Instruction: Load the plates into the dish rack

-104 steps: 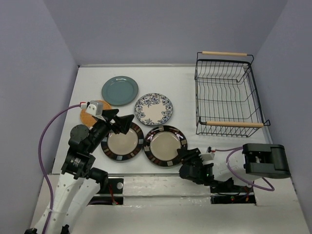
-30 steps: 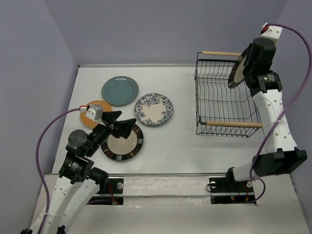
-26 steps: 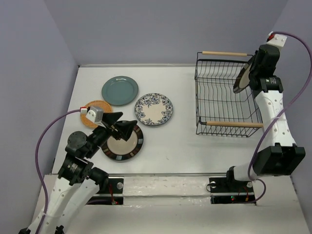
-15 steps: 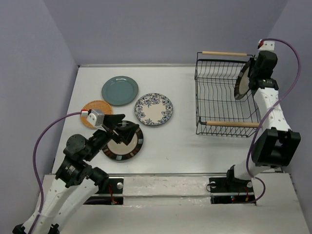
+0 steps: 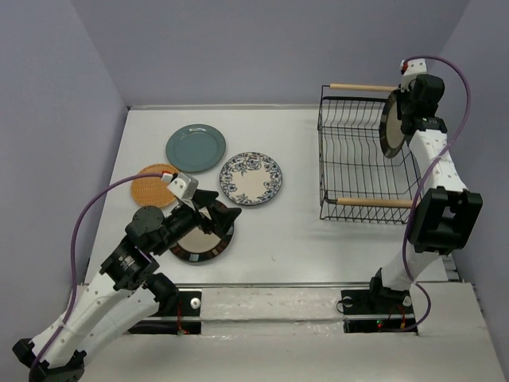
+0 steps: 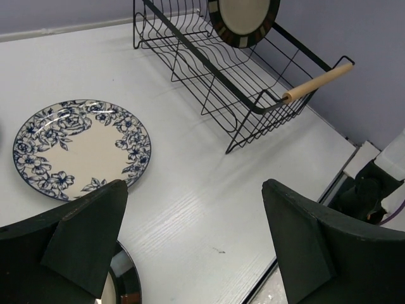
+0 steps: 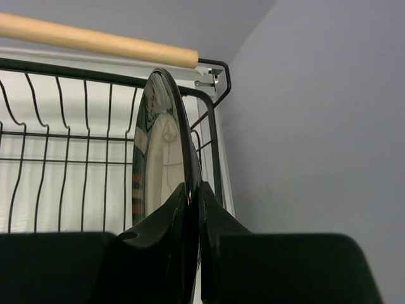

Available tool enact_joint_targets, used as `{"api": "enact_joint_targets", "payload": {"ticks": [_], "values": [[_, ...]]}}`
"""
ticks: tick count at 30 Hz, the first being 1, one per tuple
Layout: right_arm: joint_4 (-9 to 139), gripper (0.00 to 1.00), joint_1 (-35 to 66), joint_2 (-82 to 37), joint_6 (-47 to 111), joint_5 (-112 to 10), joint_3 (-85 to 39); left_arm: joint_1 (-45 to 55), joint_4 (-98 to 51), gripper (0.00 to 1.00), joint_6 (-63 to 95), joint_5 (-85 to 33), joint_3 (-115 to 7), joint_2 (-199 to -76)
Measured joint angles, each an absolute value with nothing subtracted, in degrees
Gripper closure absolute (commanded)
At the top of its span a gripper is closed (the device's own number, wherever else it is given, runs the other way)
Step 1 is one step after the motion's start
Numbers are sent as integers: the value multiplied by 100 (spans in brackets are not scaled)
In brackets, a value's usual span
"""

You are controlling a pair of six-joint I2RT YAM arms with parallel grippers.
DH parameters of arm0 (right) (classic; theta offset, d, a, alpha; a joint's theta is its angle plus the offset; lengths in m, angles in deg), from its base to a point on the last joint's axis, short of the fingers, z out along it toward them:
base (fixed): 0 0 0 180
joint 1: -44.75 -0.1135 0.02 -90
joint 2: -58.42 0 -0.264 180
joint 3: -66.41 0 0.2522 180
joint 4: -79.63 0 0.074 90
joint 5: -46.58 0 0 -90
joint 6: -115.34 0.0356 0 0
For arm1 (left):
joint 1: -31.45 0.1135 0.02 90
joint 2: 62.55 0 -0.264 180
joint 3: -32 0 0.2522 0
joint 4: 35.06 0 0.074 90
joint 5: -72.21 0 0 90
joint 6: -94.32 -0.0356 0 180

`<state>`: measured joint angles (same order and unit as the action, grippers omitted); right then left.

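Right end effector [image 7: 193, 190]: pinching a glossy striped plate [image 7: 161, 158] by its rim, upright at the wire rack's [image 5: 366, 159] right end.
Left end effector [image 6: 193, 221]: spread wide over the second striped plate [image 5: 199, 251].
Top view only: teal plate [image 5: 196, 148], orange woven mat [image 5: 149, 187], flat on the counter [image 5: 302, 231].
Left wrist view: flowered plate [image 6: 82, 149], rack's wooden handle [image 6: 316, 81].
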<state>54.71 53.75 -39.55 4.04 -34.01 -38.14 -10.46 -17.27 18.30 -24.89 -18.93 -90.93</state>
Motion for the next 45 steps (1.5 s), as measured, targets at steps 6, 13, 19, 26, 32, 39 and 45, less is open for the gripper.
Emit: {"api": "enact_joint_targets", "payload": {"ticks": [6, 13, 19, 26, 32, 39, 45], "values": [[5482, 93, 5375, -4108, -60, -3355, -4032, -1066, -1672, 1, 1738, -2148, -1952, -9238], [5567, 93, 5375, -4443, -322, -3320, -4072, -1085, -1664, 1, 1677, -1925, -1974, -9447], [5624, 93, 5368, -4705, -337, -3316, -4072, -1088, -1650, 1, 1675, -1767, -1974, -9594], [5736, 93, 5368, -4760, -331, -3270, -4063, -1085, -1624, 1, 1668, -1710, -1974, -9686], [5895, 93, 5412, -4782, -178, -3115, -4013, -1085, -1624, 1, 1662, -1704, -1974, -9780], [6431, 93, 5532, -4511, 146, -2896, -3298, -1085, -1624, 1, 1659, -1706, -1974, -9813], [6645, 93, 5582, -4255, 415, -2785, -2985, -1085, -1624, 1, 1662, -1708, -1974, -9810]]}}
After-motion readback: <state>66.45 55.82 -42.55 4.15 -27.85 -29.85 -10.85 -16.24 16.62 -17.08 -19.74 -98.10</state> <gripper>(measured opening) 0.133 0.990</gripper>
